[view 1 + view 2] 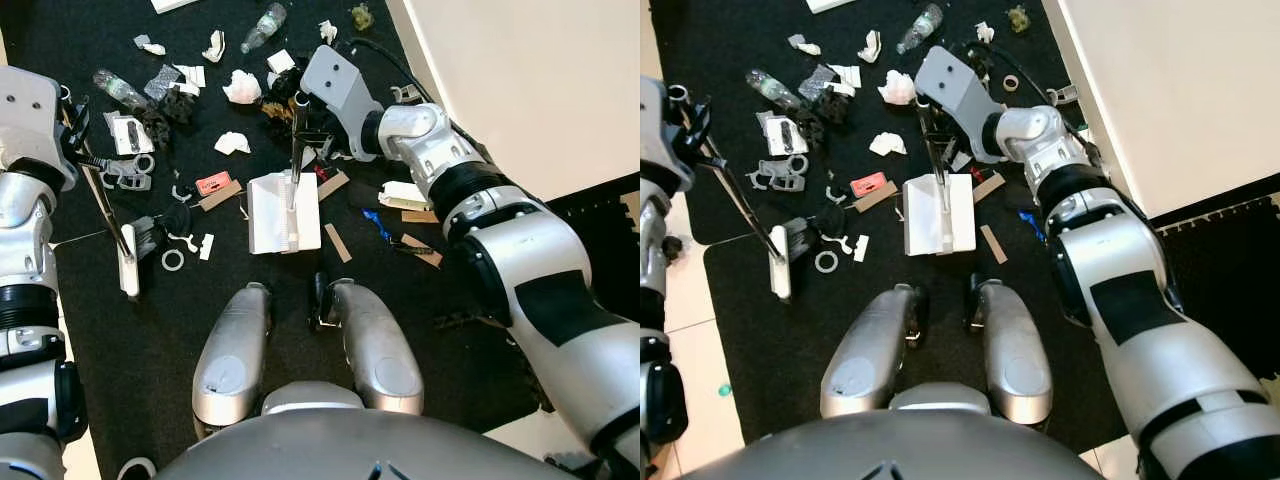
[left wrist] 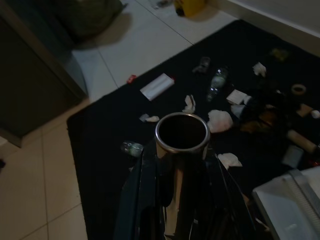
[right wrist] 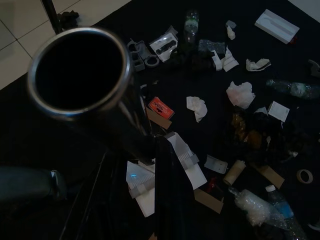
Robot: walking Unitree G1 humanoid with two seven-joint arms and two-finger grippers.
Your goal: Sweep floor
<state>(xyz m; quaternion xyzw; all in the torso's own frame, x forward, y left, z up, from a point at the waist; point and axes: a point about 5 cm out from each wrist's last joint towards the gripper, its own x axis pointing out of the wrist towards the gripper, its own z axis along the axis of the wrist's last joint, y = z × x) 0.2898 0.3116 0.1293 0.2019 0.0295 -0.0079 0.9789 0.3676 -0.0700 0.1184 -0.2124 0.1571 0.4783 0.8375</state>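
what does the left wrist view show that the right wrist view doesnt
Left wrist view alone: a yellow object and a dark cabinet. Right wrist view alone: the red card. Both: a metal handle end up close, crumpled tissues, bottles, the white dustpan.

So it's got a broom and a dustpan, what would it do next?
Probably drag the broom in the left gripper toward the white dustpan that the right gripper holds by its pole. Rings and scraps lie on the black mat between them.
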